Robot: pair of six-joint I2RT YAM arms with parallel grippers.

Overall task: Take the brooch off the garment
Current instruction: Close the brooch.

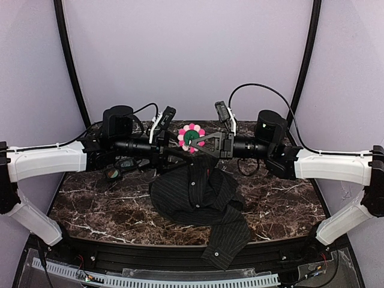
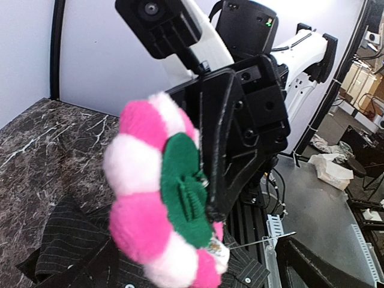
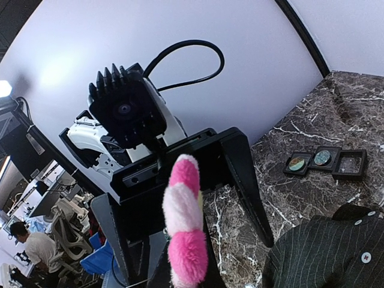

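Note:
The brooch (image 1: pixel 191 137), a fluffy ring of pink and pale petals round a green centre, is held up above the table between both arms. My right gripper (image 1: pixel 193 145) is shut on it; its black finger (image 2: pixel 222 150) lies against the green disc (image 2: pixel 183 186). A thin metal pin (image 2: pixel 264 240) sticks out under the brooch. My left gripper (image 1: pixel 180 150) faces it, open, with its fingers (image 3: pixel 246 180) spread wide either side of the brooch (image 3: pixel 186 228). The dark striped garment (image 1: pixel 198 192) lies heaped below, and one fold rises toward the grippers. I cannot tell whether cloth still hangs from the pin.
Three small black square trays (image 3: pixel 327 162) sit in a row on the dark marble table (image 1: pixel 90 204), at its left (image 1: pixel 117 171) under the left arm. A shirt sleeve (image 1: pixel 228 243) trails over the table's near edge. White curved walls close off the back.

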